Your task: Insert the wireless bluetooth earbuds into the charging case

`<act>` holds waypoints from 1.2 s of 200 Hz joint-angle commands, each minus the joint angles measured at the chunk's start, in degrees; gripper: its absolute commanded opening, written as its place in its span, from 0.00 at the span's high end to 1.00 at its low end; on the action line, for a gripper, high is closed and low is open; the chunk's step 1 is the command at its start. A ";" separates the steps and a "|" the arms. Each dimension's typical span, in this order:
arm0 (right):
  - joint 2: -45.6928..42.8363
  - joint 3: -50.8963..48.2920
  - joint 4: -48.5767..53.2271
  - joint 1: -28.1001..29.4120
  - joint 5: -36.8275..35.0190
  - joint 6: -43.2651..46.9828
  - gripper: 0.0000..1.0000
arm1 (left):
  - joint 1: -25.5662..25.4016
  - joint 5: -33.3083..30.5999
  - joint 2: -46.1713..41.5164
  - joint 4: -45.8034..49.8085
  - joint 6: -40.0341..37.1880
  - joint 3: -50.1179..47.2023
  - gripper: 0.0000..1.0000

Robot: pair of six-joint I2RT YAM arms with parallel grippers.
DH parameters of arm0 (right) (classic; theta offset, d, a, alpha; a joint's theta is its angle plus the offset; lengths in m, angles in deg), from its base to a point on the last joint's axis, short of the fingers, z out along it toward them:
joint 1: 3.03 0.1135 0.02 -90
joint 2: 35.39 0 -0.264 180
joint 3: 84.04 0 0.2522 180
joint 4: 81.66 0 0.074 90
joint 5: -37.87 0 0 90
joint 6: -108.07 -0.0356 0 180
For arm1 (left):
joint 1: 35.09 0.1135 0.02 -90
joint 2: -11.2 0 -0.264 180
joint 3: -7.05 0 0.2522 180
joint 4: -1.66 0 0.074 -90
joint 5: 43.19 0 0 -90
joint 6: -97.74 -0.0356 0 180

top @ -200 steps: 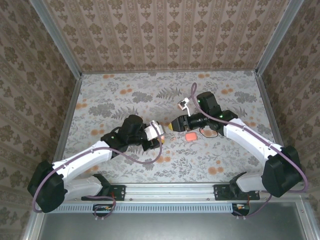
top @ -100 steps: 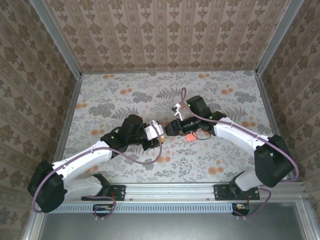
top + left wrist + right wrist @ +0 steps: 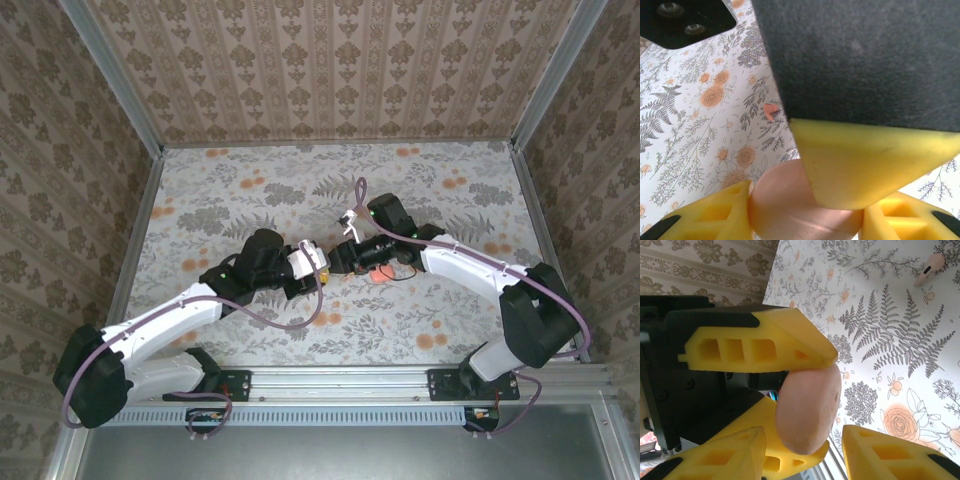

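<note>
Jaws: left gripper clamped on case, right gripper apart astride it; risk: an off-centre right squeeze could twist the case out of left's hold.

1. The top view is bright and evenly lit, with only faint, soft shadows on the table.
2. In the left wrist view the close foreground is blurred while the table is sharp.
3. In the right wrist view the charging case shows a soft sheen.

two tools, one pink round case, one earbud
</note>
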 commanded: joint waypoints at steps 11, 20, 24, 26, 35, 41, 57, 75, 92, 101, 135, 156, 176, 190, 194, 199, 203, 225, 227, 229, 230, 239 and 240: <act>1.20 0.16 -2.73 0.56 2.34 -1.76 0.59 | -0.38 -0.14 -1.30 -0.91 -1.76 1.05 0.65; 1.20 0.16 -3.13 0.64 2.47 -1.99 0.60 | -0.47 -0.05 -1.27 -0.80 -1.88 1.14 0.65; 1.25 0.22 -3.48 0.65 2.42 -2.23 0.60 | -0.46 -0.06 -1.30 -0.78 -1.97 1.14 0.65; 1.30 0.19 -3.61 0.65 2.46 -2.31 0.60 | -0.41 -0.06 -1.34 -0.78 -2.02 1.14 0.65; 1.35 0.20 -4.09 0.65 2.47 -2.66 0.60 | -0.56 -0.13 -1.38 -0.78 -2.13 1.23 0.65; 1.36 0.17 -4.31 0.79 2.56 -2.85 0.61 | -0.65 -0.21 -1.39 -0.78 -2.19 1.23 0.66; 1.53 0.15 -4.33 0.83 2.48 -2.92 0.62 | -0.72 -0.39 -1.39 -0.82 -2.33 1.30 0.65; 1.63 0.17 -4.17 0.98 2.55 -2.90 0.64 | -0.82 -0.43 -1.39 -1.04 -2.28 1.36 0.66; 1.56 -0.09 -3.90 1.12 2.58 -2.64 0.67 | -1.00 -0.19 -1.22 -1.04 -2.33 1.68 0.65; 1.51 -0.15 -3.55 1.09 2.40 -2.51 0.68 | -1.09 -0.10 -1.21 -0.94 -2.41 1.92 0.66; 0.80 -0.53 -3.01 1.14 1.81 -1.95 0.73 | -1.24 -0.07 -1.10 -0.53 -2.67 2.37 0.65; 0.15 -0.43 -2.43 1.23 1.33 -1.15 0.74 | -1.27 -0.23 -1.21 -0.45 -2.46 2.45 0.63; -0.52 -0.37 -1.56 1.15 0.68 -0.06 0.74 | -1.23 -0.06 -1.04 0.24 -2.34 2.87 0.54; -1.03 -0.26 -0.79 1.12 -0.02 0.99 0.74 | -1.20 0.03 -0.86 0.74 -2.14 3.12 0.32; -1.29 -0.28 -0.45 1.12 -0.36 1.40 0.74 | -1.24 0.05 -0.82 0.85 -2.06 3.16 0.27; -1.57 -0.28 -0.03 1.09 -0.86 2.05 0.74 | -1.18 0.12 -0.77 0.89 -1.85 3.13 0.21; -1.84 -0.20 0.43 1.02 -1.41 2.57 0.74 | -1.08 0.31 -0.84 0.96 -1.74 3.16 0.18; -3.72 -0.95 1.08 0.48 -3.32 5.65 0.74 | 0.30 2.66 -1.62 -0.16 -0.39 2.01 0.16; -3.82 -0.98 1.11 0.36 -3.33 6.03 0.74 | 0.55 3.06 -1.64 -0.34 -0.24 1.86 0.16; -3.90 -0.98 1.07 0.29 -3.33 6.18 0.74 | 0.70 3.45 -1.76 -0.45 -0.07 1.76 0.16; -4.04 -1.10 1.17 0.23 -3.33 6.51 0.74 | 0.82 3.54 -1.84 -0.44 -0.05 1.71 0.16; -4.55 -1.12 1.82 -0.19 -3.56 8.04 0.74 | 1.77 5.54 -2.31 -0.69 0.56 1.36 0.17; -4.70 -1.15 1.93 -0.33 -3.58 8.40 0.74 | 1.88 5.77 -2.33 -0.69 0.65 1.34 0.17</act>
